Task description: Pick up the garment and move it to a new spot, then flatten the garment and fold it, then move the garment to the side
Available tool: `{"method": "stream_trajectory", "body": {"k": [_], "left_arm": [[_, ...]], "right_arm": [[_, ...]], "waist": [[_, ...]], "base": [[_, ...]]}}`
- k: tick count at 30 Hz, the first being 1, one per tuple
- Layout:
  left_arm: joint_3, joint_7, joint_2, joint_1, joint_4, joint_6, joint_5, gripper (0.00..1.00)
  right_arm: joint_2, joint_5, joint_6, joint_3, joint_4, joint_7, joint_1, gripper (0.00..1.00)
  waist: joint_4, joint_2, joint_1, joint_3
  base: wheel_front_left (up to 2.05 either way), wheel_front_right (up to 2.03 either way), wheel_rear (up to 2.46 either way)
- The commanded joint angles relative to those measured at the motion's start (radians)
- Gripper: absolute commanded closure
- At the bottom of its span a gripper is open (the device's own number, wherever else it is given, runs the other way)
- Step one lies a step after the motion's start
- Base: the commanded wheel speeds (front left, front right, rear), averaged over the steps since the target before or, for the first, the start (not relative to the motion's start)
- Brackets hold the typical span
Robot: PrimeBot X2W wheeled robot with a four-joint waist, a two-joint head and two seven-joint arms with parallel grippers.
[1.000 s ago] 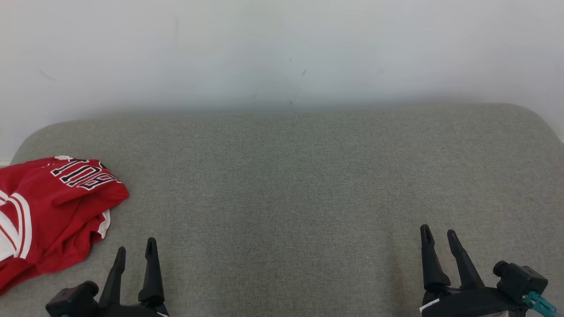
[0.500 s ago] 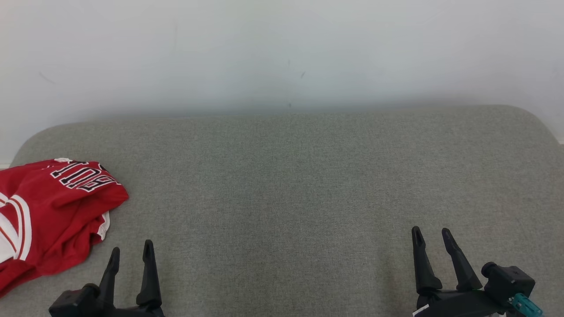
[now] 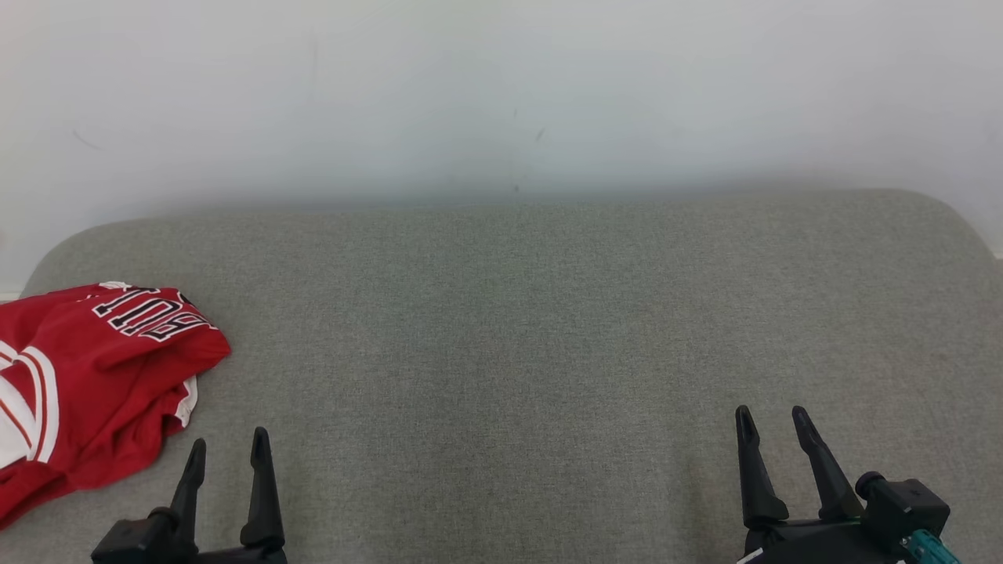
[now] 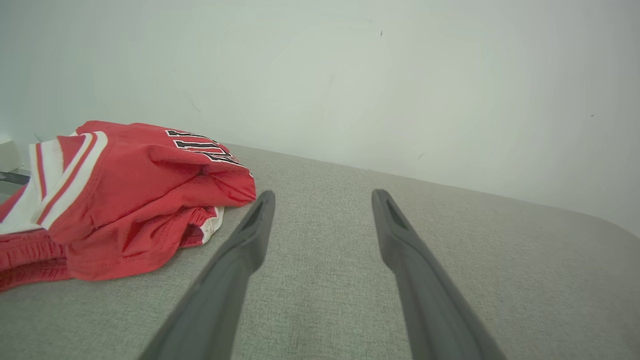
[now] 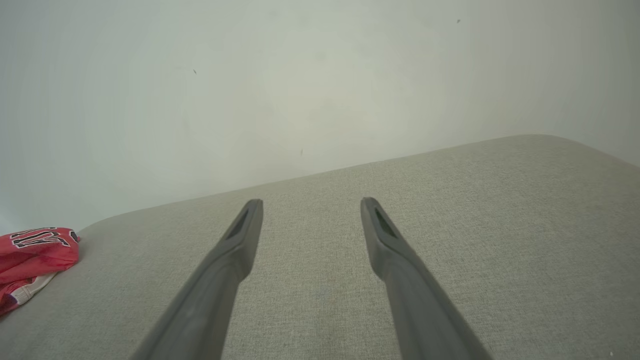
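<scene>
Garment [image 3: 86, 368], a red jersey with white stripes and dark lettering, lies crumpled in loose layers at the far left of the grey cushion [image 3: 501, 329], and part of it runs off the side of my head view, so I cannot tell how close it is to the cushion's edge. My left gripper [image 3: 228, 439] hovers just beside its near corner with the jaws spread wide and nothing between them. My right gripper [image 3: 770, 411] is well apart on the other side, also spread and empty. The main risk I see is pinching only the top fold: the rest would then trail, twist or slip loose as I lift, and flattening would get harder. The fabric looks thin and slick, so a shallow bite could let go. If I come down too steeply I may catch the cushion's weave along with the cloth. A sideways nudge from my left fingers could also push the heap further left, perhaps over the edge.
</scene>
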Motion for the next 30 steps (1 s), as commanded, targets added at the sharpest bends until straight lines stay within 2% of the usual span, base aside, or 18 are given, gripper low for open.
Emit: {"method": "stream_trajectory", "body": {"k": [1,19,30], "left_arm": [[0.001,-0.002,0.004,0.004,-0.013,0.005,0.027,0.0],[-0.007,0.081,0.026,0.04,-0.117,0.037,0.128,0.0],[-0.009,0.092,0.033,0.052,-0.136,0.052,0.142,0.0]], "right_arm": [[-0.003,-0.022,-0.002,-0.002,-0.007,-0.011,0.001,0.0],[-0.003,-0.134,-0.002,-0.012,-0.003,-0.046,0.013,0.0],[-0.003,-0.116,-0.002,-0.011,-0.005,-0.038,0.02,0.0]], "waist": [[0.001,0.0,0.0,0.0],[-0.001,0.0,0.0,-0.003],[-0.001,0.0,0.0,-0.002]], "base": [[0.0,0.0,0.0],[0.0,0.0,0.0],[0.0,0.0,0.0]]}}
